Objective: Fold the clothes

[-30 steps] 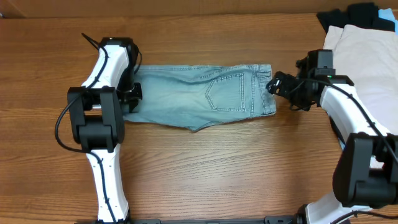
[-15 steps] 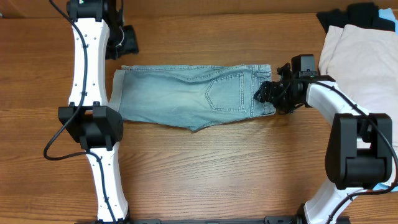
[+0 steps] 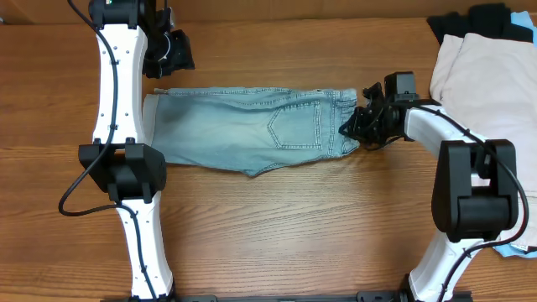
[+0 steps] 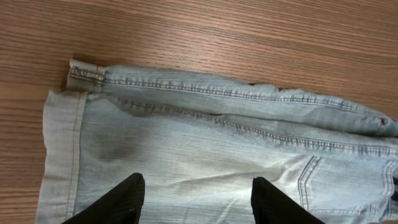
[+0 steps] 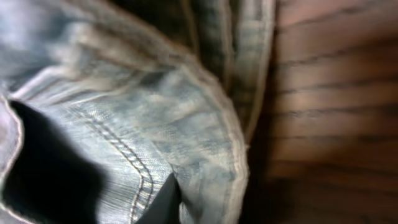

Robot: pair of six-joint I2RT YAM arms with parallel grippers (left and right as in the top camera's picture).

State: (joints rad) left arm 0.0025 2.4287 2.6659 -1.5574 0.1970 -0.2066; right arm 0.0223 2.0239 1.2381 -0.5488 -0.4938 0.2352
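The clothes (image 3: 252,130), a pair of faded light-blue denim shorts, lie flat and folded lengthwise across the middle of the table, hem to the left and waistband to the right. My right gripper (image 3: 352,127) is shut on the bunched waistband end. In the right wrist view the denim (image 5: 124,106) fills the left and middle of the frame around one dark finger (image 5: 165,200). My left gripper (image 3: 172,52) hovers open beyond the far left corner of the shorts. In the left wrist view its gripper (image 4: 199,190) hangs above the leg cloth (image 4: 186,143), nothing between its fingers.
A beige garment (image 3: 491,84) lies at the right edge. A black garment (image 3: 466,21) and a sky-blue one (image 3: 513,12) sit behind it. Bare wooden table (image 3: 294,226) lies in front of the shorts.
My right gripper has closed on the waistband end, and the shorts have slid slightly left. My left gripper left the hem, moved away from the shorts and opened.
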